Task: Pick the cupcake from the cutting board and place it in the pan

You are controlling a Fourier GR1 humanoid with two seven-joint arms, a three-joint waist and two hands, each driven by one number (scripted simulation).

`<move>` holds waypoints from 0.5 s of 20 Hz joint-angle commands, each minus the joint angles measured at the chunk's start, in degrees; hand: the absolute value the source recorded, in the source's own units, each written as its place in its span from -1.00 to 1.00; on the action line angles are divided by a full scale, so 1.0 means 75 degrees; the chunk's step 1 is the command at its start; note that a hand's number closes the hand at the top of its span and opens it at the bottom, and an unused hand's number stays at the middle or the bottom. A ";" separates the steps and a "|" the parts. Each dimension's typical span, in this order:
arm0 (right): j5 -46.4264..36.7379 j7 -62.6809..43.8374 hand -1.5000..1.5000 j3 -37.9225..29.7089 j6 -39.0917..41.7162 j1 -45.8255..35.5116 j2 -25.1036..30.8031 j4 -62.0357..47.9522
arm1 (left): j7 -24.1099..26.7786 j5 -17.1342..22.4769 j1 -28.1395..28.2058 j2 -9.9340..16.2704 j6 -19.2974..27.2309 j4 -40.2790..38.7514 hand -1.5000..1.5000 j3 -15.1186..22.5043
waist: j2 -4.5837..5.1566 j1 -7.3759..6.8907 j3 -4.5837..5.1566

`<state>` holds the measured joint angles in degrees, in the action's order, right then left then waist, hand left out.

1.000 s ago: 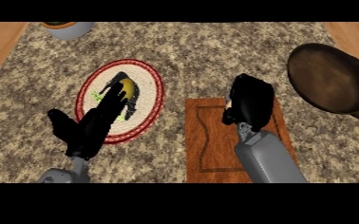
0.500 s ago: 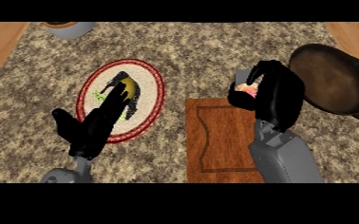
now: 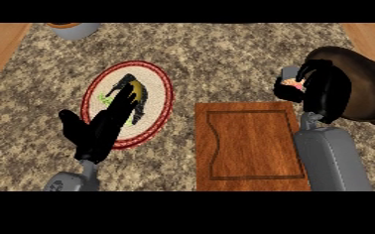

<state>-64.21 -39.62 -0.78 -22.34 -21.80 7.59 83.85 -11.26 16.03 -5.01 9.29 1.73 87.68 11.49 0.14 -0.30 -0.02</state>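
From the head view, the right hand (image 3: pixel 316 90) has its fingers curled round the cupcake (image 3: pixel 295 84), held off the cutting board (image 3: pixel 249 146) just beside the pan (image 3: pixel 356 87). I'd carry it over the pan's middle, lower it, then release. The left hand (image 3: pixel 102 126) rests open over the plate (image 3: pixel 157 101) on the tabletop (image 3: pixel 219 54).

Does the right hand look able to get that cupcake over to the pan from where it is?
Probably yes. The right hand, curled round the cupcake, is already beside the pan, and nothing stands between them.
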 commanded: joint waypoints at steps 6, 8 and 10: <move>0.0532 0.1915 1.00 -0.1454 -0.1963 -0.0681 0.1231 -0.3066 | -0.0318 0.0217 -0.0386 0.0072 -0.0233 -0.0100 0.00 -0.0439 | 0.0036 -0.0056 -0.0006; 0.0367 0.1844 1.00 -0.1836 -0.2639 -0.1247 0.1373 -0.3942 | 0.0402 -0.0001 0.0226 -0.0086 -0.0370 -0.0199 0.00 -0.0153 | 0.0067 -0.0164 -0.0007; 0.0407 0.2039 1.00 -0.2019 -0.3044 -0.1258 0.1596 -0.4242 | -0.0221 0.0152 -0.0204 0.0064 -0.0402 0.0024 0.00 -0.0309 | 0.0037 -0.0093 -0.0006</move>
<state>-61.87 -27.36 -11.93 -38.90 -28.20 16.24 59.76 -11.85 15.85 -5.24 8.76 0.45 88.09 10.64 0.36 -0.90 -0.07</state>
